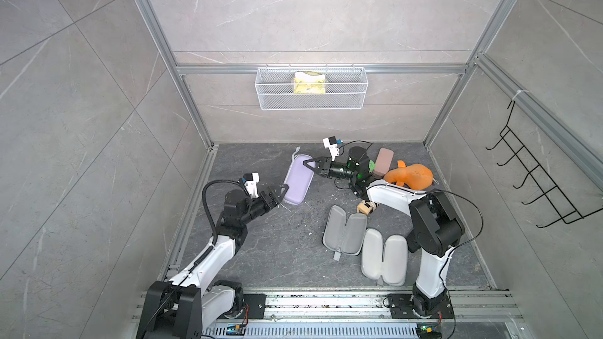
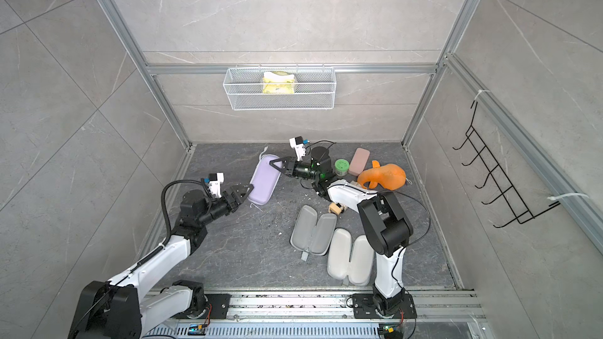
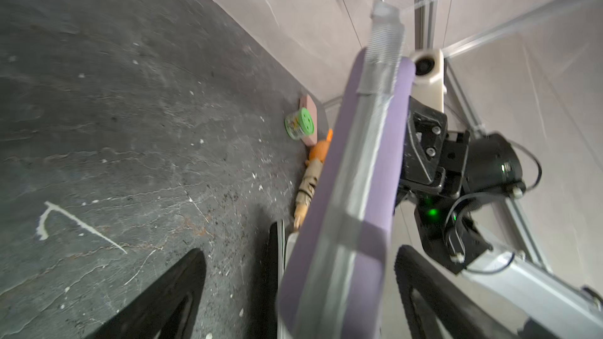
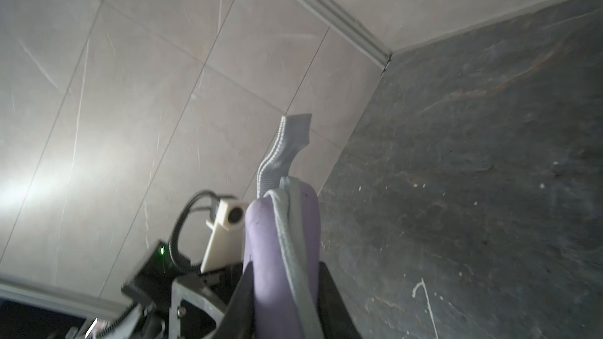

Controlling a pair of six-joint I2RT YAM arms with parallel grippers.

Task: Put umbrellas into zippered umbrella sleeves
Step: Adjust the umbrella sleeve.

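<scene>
A closed lilac sleeve (image 1: 298, 179) (image 2: 263, 184) hangs in the air over the back left of the floor. My right gripper (image 1: 310, 164) (image 4: 287, 288) is shut across its far end, both fingers pressed on the shell (image 4: 280, 256), whose grey strap (image 4: 287, 151) sticks out past it. My left gripper (image 1: 282, 190) (image 3: 300, 256) stands open around its near end (image 3: 355, 190), fingers clear of the shell. Two more sleeves lie open, one grey-lined (image 1: 346, 234), one cream (image 1: 385, 257). A cream umbrella (image 1: 367, 207) (image 3: 308, 184) with a tan handle shows partly under my right arm.
An orange plush toy (image 1: 409, 176), a flat pink case (image 1: 383, 161) and a green-lidded jar (image 2: 341, 167) crowd the back right corner. A white wire basket (image 1: 311, 88) hangs on the back wall, and a black hook rack (image 1: 538, 174) on the right wall.
</scene>
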